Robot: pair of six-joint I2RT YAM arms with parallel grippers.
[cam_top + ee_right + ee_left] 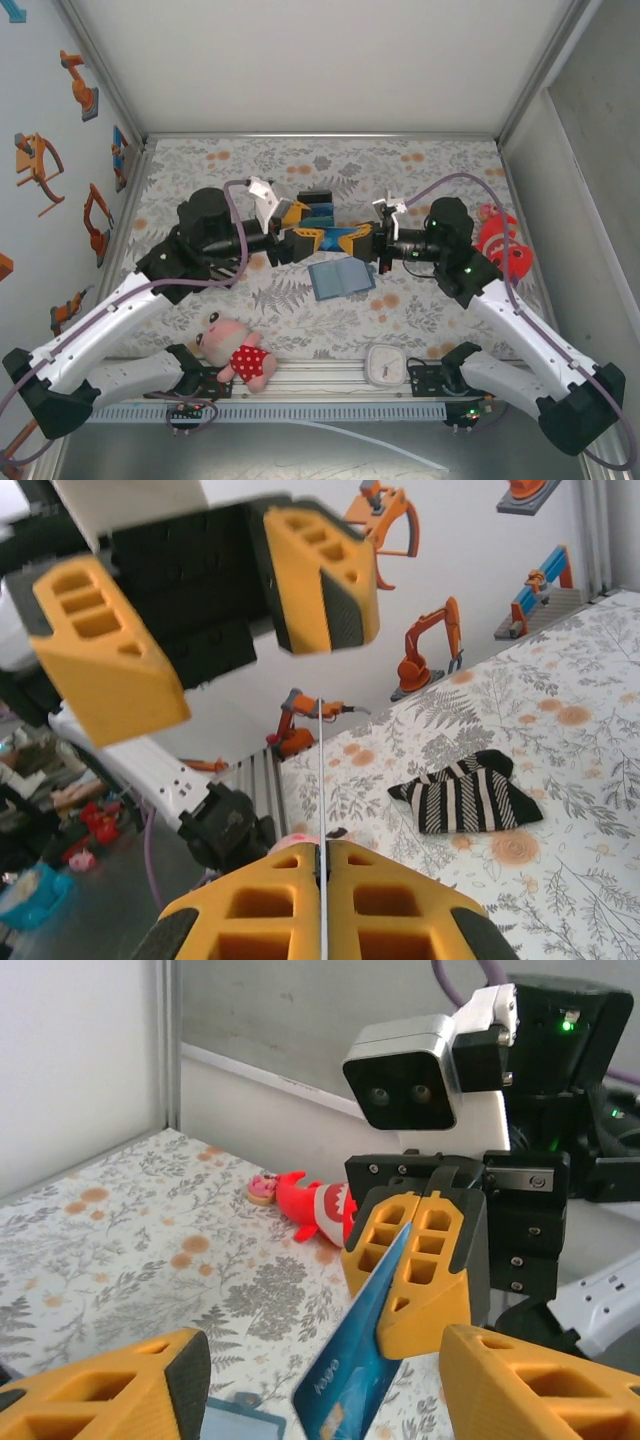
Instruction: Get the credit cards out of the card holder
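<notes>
Nearest my lens, the right end effector (322,865) pinches a blue credit card (350,1380), the left end effector (235,650) stands open around it, and the card holder (340,277) lies open on the table (450,170).

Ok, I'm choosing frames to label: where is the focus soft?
Top external: sharp, evenly lit over the table. Left wrist: its own fingers blur at the bottom; the credit card is clearer. Right wrist: the right gripper is soft, the sock sharper.
</notes>
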